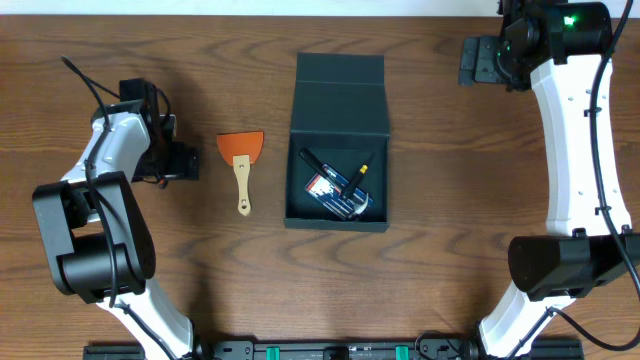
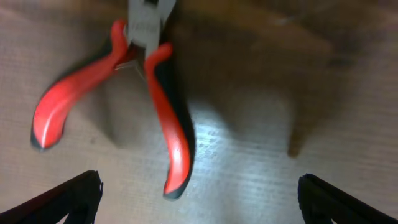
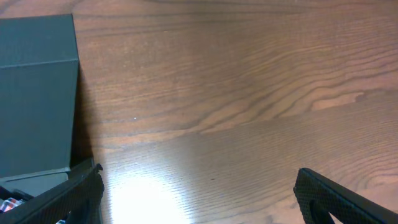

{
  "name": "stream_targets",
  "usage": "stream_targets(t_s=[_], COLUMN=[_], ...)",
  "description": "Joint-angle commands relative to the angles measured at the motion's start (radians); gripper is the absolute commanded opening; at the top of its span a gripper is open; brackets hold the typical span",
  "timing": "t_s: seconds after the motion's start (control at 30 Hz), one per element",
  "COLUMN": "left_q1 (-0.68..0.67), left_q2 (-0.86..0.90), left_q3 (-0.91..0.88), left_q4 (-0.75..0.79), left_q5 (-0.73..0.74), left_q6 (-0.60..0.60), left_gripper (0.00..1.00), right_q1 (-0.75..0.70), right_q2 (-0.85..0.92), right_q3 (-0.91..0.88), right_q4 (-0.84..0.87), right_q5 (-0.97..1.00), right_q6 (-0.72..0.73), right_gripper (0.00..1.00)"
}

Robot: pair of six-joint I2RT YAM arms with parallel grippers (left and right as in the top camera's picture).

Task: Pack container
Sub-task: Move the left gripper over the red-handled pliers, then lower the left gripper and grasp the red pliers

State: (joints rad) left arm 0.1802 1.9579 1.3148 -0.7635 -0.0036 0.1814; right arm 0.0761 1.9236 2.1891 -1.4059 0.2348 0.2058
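The container [image 1: 338,215] is a dark teal box in the middle of the table, its flap lid [image 1: 340,72] folded open at the back. Inside lie a black pen-like tool [image 1: 330,172] and a small printed packet [image 1: 340,195]. My left gripper [image 1: 178,160] hovers at the left, open. In the left wrist view, red-handled pliers [image 2: 168,118] lie on the wood just ahead of the left gripper [image 2: 199,199], untouched; overhead they are hidden. My right gripper [image 1: 482,62] is open and empty at the back right. The right wrist view shows the right gripper [image 3: 199,199] beside the container's lid [image 3: 37,93].
An orange scraper [image 1: 242,160] with a wooden handle lies between the left gripper and the container. Bare wooden table [image 1: 450,200] stretches to the container's right. Both arm bases stand at the near edge.
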Motion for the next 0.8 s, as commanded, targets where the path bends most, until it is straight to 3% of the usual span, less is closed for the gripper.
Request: stream_targets(t_s=[0.0, 0.77], left_q1=[0.021, 0.061], left_q2=[0.012, 0.065], left_q3=[-0.004, -0.004], left_q4=[0.014, 0.081], left_q5=[0.065, 0.149], left_q6=[0.015, 0.009], left_gripper=[0.99, 0.99], right_q1=[-0.003, -0.003], right_q2=[-0.006, -0.006], right_q3=[0.014, 0.014], right_q4=[-0.001, 0.0], right_q5=[0.0, 0.0], right_q6=[0.018, 0.018], right_gripper=[0.99, 0.99])
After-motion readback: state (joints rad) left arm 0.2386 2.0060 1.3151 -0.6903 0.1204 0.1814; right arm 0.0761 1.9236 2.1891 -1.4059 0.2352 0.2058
